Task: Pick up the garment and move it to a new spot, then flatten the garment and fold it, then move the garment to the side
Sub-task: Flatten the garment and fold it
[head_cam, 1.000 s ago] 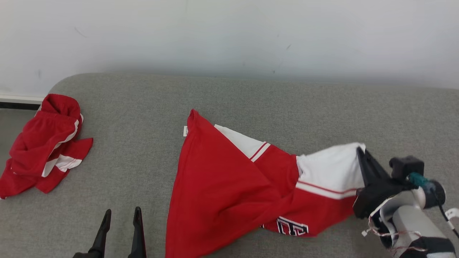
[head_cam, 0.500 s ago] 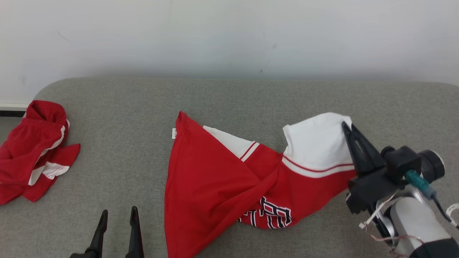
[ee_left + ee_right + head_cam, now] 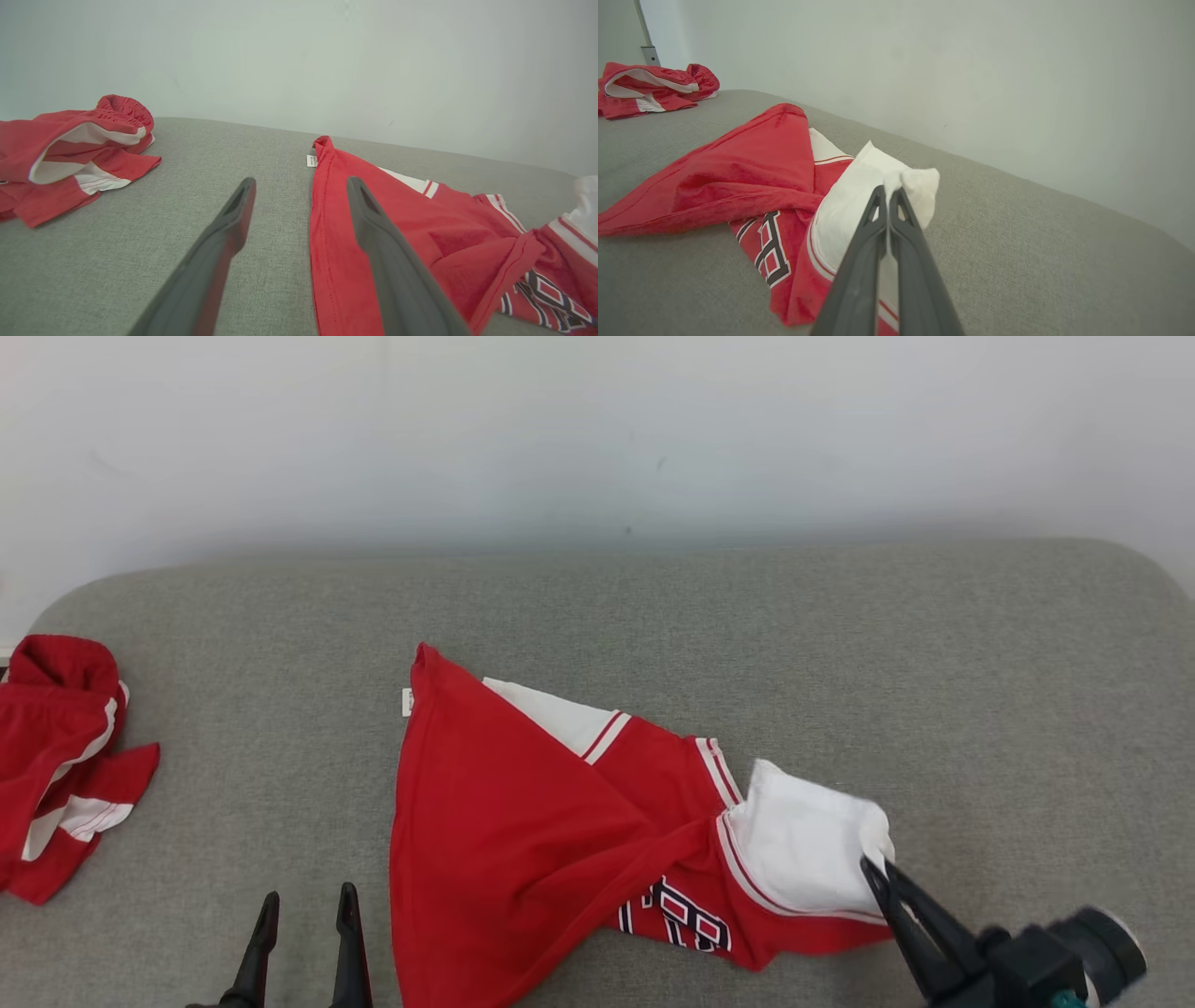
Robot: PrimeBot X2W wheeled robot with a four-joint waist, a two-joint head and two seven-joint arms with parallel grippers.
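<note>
Right end effector clamped on white sleeve of garment, drawn lower than before, left end effector spread wide

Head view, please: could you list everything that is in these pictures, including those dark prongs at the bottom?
jersey: one, red and white with dark lettering, lying rumpled at the middle of the surface.
crumpled garment: one, red with white stripes, at the surface's left end.
padded surface: one, grey, under both garments.
wall: one, white, behind the surface.
left pincer: one, dark, lower left, open, holding nothing.
right pincer: one, dark, lower right, shut on the jersey's white corner.
</note>
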